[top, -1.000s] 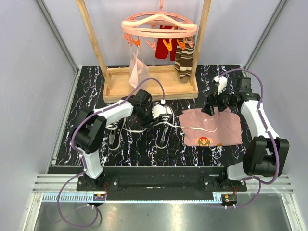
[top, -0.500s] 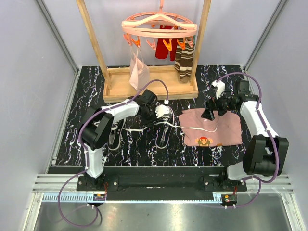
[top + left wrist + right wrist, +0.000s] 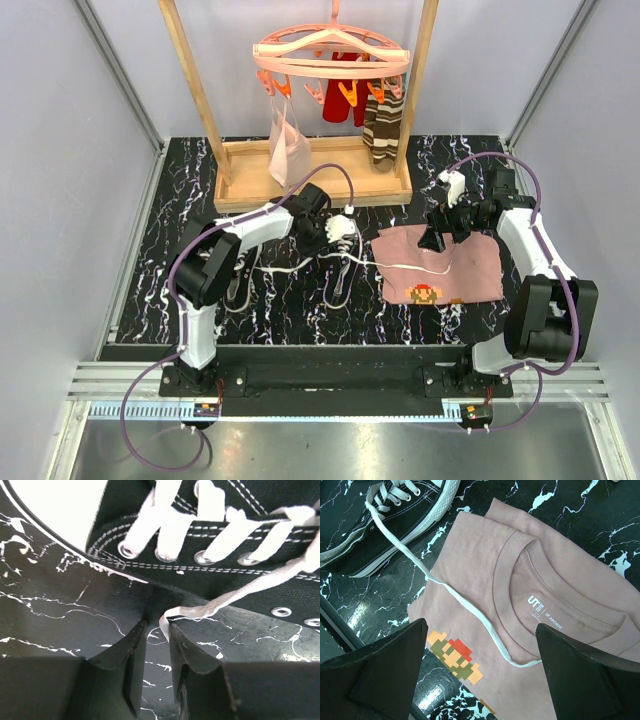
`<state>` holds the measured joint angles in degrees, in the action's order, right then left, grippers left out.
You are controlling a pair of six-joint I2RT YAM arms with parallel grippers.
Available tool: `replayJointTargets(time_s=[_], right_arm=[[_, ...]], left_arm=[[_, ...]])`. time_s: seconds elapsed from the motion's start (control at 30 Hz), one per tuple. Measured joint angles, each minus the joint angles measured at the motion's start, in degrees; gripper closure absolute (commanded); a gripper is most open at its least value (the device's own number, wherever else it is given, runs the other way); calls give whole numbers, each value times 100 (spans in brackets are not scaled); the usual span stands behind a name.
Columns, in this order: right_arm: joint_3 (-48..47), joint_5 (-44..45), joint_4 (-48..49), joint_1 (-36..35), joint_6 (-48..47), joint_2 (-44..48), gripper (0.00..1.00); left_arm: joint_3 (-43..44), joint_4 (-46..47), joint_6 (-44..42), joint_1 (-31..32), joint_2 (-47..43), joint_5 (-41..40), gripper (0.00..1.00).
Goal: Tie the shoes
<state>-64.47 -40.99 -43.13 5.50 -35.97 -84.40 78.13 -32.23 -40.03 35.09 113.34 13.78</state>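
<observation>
A white lace (image 3: pixel 465 605) runs from the black sneaker (image 3: pixel 395 520) on the left across the pink shirt (image 3: pixel 560 570), under the right gripper's (image 3: pixel 480 630) wide-spread fingers.

The shoes (image 3: pixel 260 580) are black canvas with white stitching (image 3: pixel 250 527), silver eyelets (image 3: pixel 202 557), white soles (image 3: pixel 50 510) and white laces (image 3: pixel 235 592), and the table (image 3: pixel 60 610) is black with thin white marble veins. The shirt (image 3: pixel 470 565) is dusty pink with white lettering (image 3: pixel 535 601) inside the collar and a blocky pixel figure (image 3: pixel 457 657) in red, brown, tan and orange. The rack (image 3: pixel 250 190) is pale wood, the hanger (image 3: pixel 330 50) salmon pink with orange clips (image 3: pixel 348 95), one sock (image 3: pixel 360 112) red and the socks (image 3: pixel 382 135) beside it striped brown and cream.
</observation>
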Motion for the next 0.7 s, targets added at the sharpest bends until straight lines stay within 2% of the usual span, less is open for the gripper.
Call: replayJointTargets(time_s=[0.17,0.27,0.7], right_arm=[[0,0,-4,0,-26,0,0],[0,0,-7,0,-33,-2,0],[0,-2,-127,0,-87,-7,0]], left_arm=[[13,-26,-68,22,4,0,70],[13,-31,-96,37,4,-17,64],[116,-273,-63,63,4,-7,65]])
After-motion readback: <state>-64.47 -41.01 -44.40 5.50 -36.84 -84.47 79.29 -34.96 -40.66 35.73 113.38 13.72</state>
